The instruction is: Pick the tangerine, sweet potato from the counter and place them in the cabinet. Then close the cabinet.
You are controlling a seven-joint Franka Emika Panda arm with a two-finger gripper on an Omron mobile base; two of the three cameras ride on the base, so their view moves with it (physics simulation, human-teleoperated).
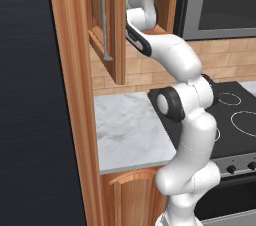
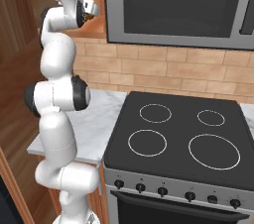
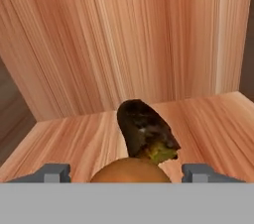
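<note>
At the upper left to upper middle of my left base camera the cabinet [image 1: 107, 25] hangs with its wooden door swung open, the grey bar handle [image 1: 103, 12] running down the door's edge. Below and right of it lies the marble counter [image 1: 131, 130], bare where it shows, and right of that the black stovetop [image 2: 178, 136] with its white rings, the oven knobs [image 2: 140, 187] in a row along its front. My arm reaches up from the base into the cabinet opening, my hand inside it. Through my hand camera I look along the wooden shelf [image 3: 64, 139] toward the back wall and a side wall. My left fingertip [image 3: 54, 172] sits at the lower left; between it and the right one, at the bottom edge, the tangerine [image 3: 130, 171] rests on the shelf, and touching it from just behind lies the sweet potato [image 3: 144, 129], dark brown with a yellowish patch. My gripper [image 3: 126, 173] stands spread wide, its tips clear of the tangerine on both sides, gripping nothing.
</note>
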